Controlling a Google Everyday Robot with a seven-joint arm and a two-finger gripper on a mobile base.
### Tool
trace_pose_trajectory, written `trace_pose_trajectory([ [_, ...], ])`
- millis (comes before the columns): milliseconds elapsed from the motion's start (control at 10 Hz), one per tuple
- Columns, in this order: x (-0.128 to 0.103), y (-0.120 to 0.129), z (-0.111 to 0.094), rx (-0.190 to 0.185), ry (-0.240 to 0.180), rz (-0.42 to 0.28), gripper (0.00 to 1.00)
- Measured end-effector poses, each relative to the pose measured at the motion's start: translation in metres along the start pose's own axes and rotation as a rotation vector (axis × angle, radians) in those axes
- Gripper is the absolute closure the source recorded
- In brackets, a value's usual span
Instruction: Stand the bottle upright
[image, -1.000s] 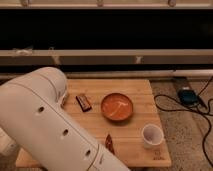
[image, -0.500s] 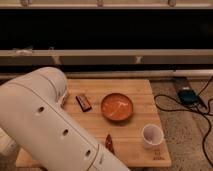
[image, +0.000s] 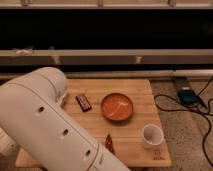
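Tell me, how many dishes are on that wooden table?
2: an orange bowl centred on the table and a white cup near its front right corner. The big white arm covers the left side, so more may be hidden; its hand is out of view.

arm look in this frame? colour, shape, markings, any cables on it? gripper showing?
The arm is a thick, rounded, smooth white shell that fills the lower left of the camera view. A row of small dark round holes runs along its side, and a faint curved seam crosses its upper end. No cables or printed markings show on it. The gripper is out of frame, past the bottom edge, so its look cannot be described.
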Motion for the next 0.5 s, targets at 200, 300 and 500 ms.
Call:
trace_pose_trajectory([
  [200,0.0002,-0.0042,-0.0020,0.016,-0.006,0.004,0.35],
  [300,-0.0006,-0.0063,-0.0029,0.026,-0.008,0.007,0.35],
  [500,-0.0012,-0.0106,-0.0022,0.047,-0.003,0.013,0.35],
])
